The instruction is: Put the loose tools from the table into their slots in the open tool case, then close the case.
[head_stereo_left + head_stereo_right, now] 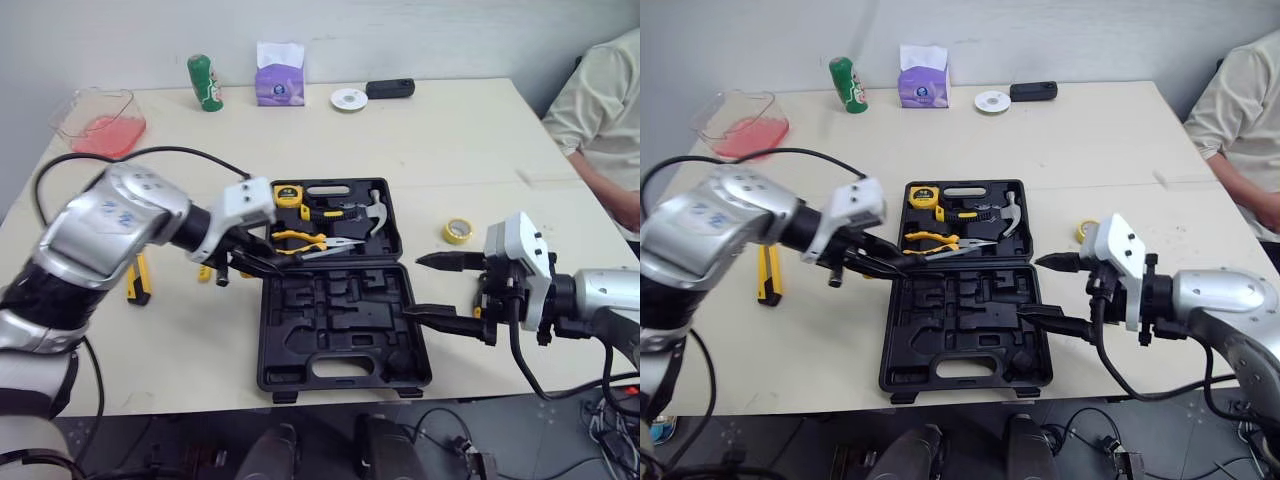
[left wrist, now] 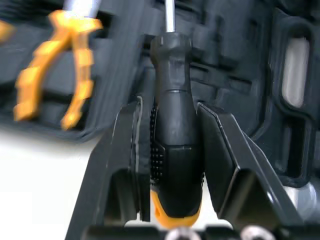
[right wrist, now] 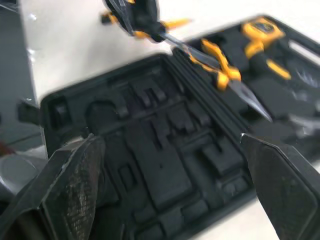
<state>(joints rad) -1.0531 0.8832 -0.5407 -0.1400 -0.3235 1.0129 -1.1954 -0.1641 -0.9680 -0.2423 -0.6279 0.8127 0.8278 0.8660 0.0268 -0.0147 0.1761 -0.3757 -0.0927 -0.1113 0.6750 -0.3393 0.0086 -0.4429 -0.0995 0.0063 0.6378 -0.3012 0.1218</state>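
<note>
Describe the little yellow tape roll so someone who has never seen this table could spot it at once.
Start at the open black tool case in the middle of the pale table. Just off its right side, on bare tabletop, lies the yellow tape roll, flat. It is the one yellow ring, and it sits outside the case, unlike the yellow-handled tools inside.

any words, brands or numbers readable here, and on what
None can be read.
White print on the can: too small to read.
Print on the tissue box: too blurred to read.
Label on the tape measure: too small to read.
</note>
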